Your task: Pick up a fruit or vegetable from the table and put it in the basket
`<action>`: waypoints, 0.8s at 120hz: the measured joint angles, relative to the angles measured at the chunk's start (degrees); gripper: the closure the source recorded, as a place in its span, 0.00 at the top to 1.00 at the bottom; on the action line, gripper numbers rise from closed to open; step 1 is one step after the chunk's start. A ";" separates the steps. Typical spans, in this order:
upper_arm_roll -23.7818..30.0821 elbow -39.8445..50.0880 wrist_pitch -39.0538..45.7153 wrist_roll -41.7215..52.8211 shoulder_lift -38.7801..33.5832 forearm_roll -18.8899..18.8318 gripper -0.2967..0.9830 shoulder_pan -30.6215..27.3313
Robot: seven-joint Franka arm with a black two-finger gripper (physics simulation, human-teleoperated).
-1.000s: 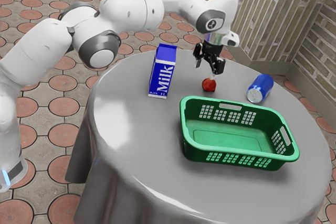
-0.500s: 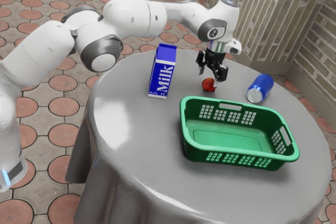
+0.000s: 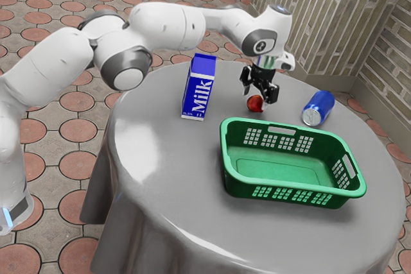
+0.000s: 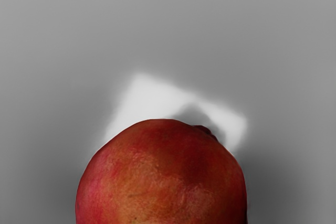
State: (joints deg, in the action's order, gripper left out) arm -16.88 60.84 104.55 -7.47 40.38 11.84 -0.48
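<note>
My gripper (image 3: 255,100) is low over the table, its fingers spread apart and pointing down at a round red fruit. The fruit (image 3: 255,104) rests on the grey tabletop between the open fingertips, partly behind the nearer finger. Close under my hand in the wrist view is the same red-orange fruit (image 4: 161,177), with a small dark crown on one side. The green basket (image 3: 294,193) stands on the table beside the fruit, nearer the exterior camera; its visible inside holds nothing.
A blue and white milk carton (image 3: 200,88) stands upright toward the exterior view's left of the fruit. Toward the exterior view's right, a blue can (image 3: 319,107) lies on its side behind the basket. The round table (image 3: 170,178) has a grey cloth.
My hand first shifted toward the exterior view's right, then came lower around the fruit. The fruit, basket, carton and can are where they were.
</note>
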 joint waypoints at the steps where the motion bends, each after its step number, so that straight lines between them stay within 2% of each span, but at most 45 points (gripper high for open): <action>1: 0.00 0.00 0.02 -0.02 0.02 0.00 0.77 0.01; 84: 0.62 0.00 2.40 -0.88 0.90 -0.08 0.77 -0.32; 96: 0.62 0.00 2.91 -0.94 0.90 -0.04 0.72 -0.39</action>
State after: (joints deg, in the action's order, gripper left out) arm -16.25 60.84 107.47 -8.41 41.27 11.81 -0.86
